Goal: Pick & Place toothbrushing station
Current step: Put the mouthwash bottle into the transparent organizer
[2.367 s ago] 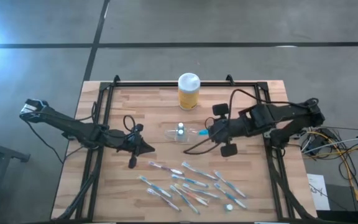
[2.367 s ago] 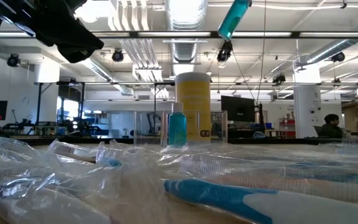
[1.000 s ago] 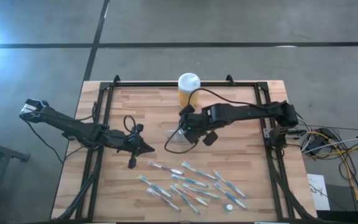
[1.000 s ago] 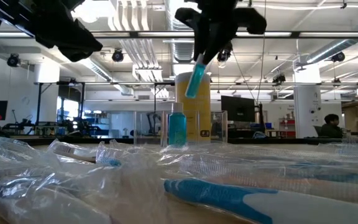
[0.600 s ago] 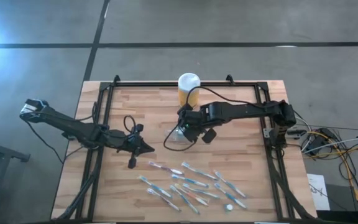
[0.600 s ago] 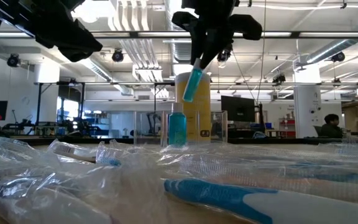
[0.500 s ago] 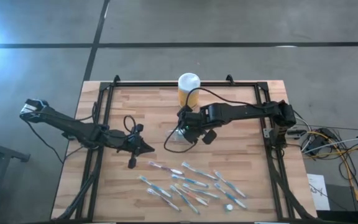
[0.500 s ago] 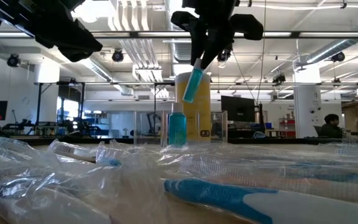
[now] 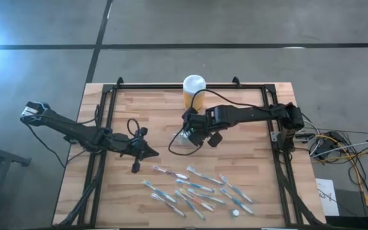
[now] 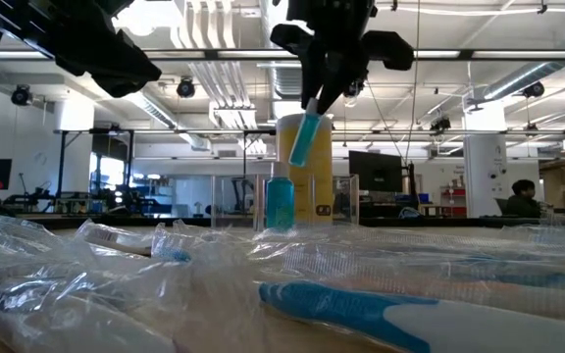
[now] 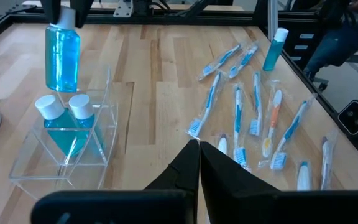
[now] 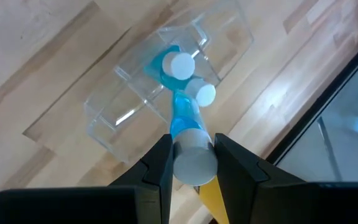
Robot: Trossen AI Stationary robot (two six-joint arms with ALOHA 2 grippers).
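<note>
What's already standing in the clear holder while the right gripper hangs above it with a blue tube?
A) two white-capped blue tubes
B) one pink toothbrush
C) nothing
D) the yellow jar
A: the left wrist view shows two white-capped blue tubes standing in the clear holder, with the right gripper shut on a third blue tube above it; the toothbrushes lie on the table.

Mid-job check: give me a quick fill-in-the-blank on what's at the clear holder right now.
1. The right claw grips a small blue tube by its ____ cap.
2. The clear holder already contains ____ white-capped tubes.
3. The held tube hangs ____ the holder, not yet inside.
4. The wrapped toothbrushes lie on the ____.

Missing words: white; two; above; table
</note>
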